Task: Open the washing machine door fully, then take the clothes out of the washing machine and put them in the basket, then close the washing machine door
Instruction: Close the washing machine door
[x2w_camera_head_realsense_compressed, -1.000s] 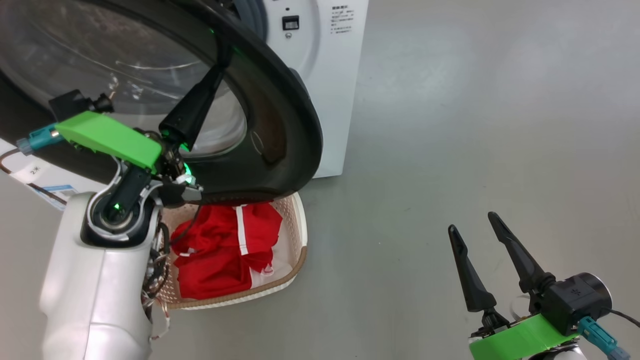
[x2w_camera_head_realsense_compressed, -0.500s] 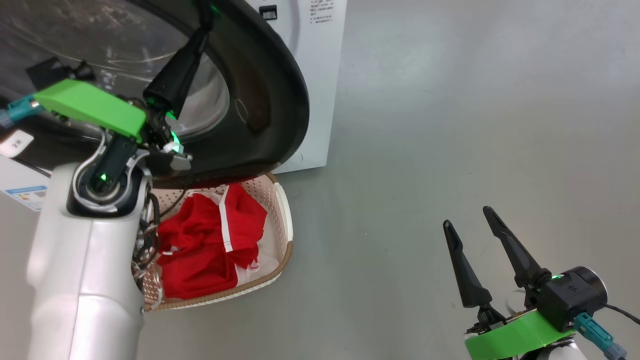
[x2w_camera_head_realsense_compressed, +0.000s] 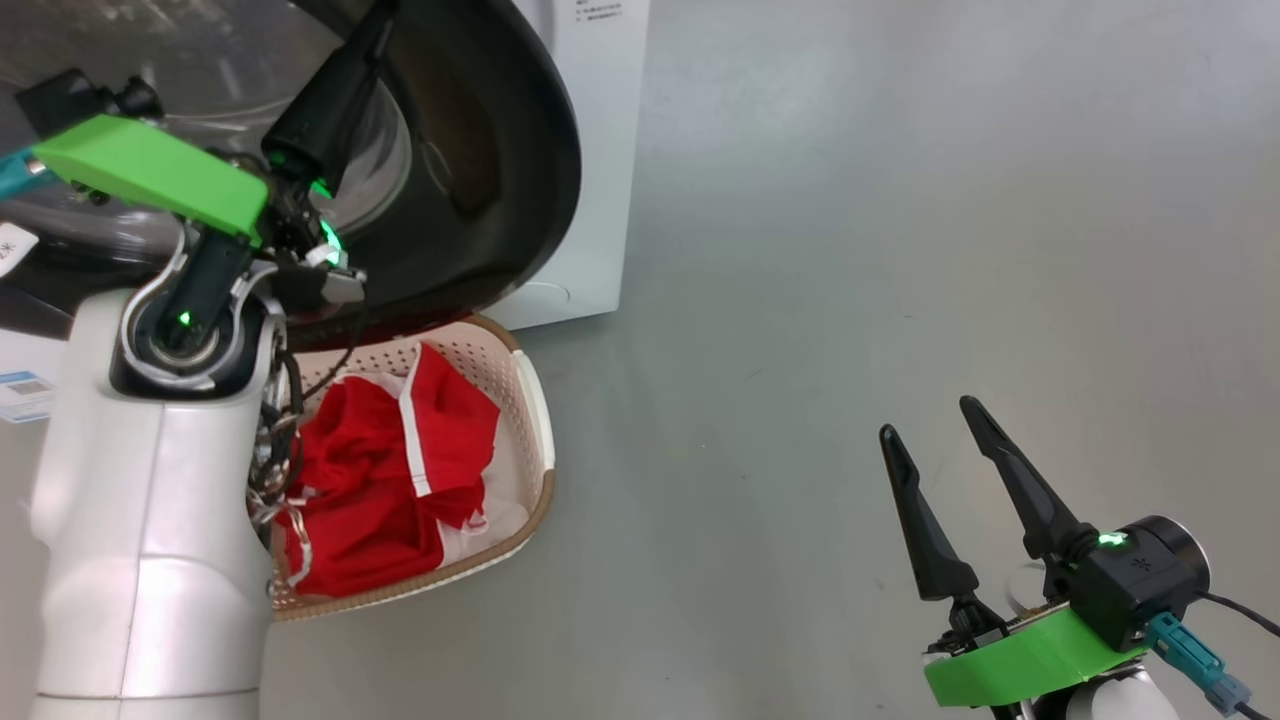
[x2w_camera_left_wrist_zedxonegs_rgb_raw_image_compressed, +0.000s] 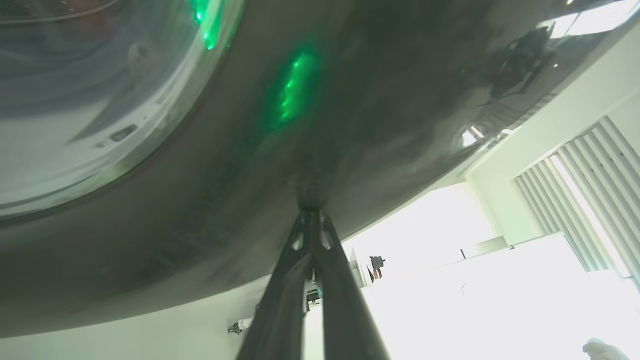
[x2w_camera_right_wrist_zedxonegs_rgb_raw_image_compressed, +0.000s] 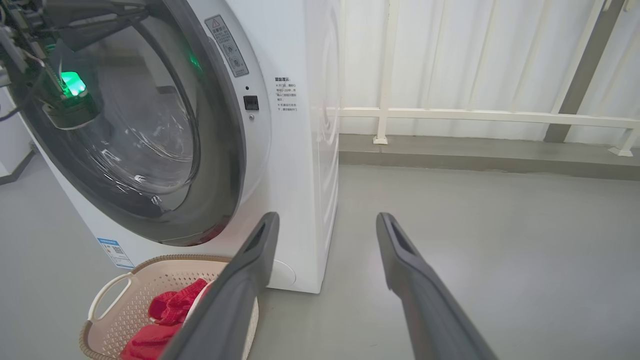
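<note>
- The grey floor (x2w_camera_head_realsense_compressed: 900, 200) is taking up most of the head view, with the right arm hanging over a bare patch of it.
- The washing machine (x2w_camera_right_wrist_zedxonegs_rgb_raw_image_compressed: 305, 150) is standing at the left, big white box, small printed labels on its front.
- The washing machine door (x2w_camera_head_realsense_compressed: 500, 150) is sitting swung most of the way in. From the right wrist view it's looking not quite flush with the front, though I can't say for sure.
- The basket (x2w_camera_head_realsense_compressed: 535, 440) is sitting on the floor right in front of the machine, partly tucked under the door's lower edge.
- The clothes (x2w_camera_head_realsense_compressed: 370, 480) are lying in the basket, a red heap with white trim and a bit of white cloth showing beneath.
- The left gripper (x2w_camera_left_wrist_zedxonegs_rgb_raw_image_compressed: 310, 212) is pressing its tips against the door's glossy black ring, just beside the porthole. Its fingers are squeezed together with nothing between them.
- The right gripper (x2w_camera_head_realsense_compressed: 927, 417) is hovering well away from the machine, fingers spread wide apart and carrying nothing.
</note>
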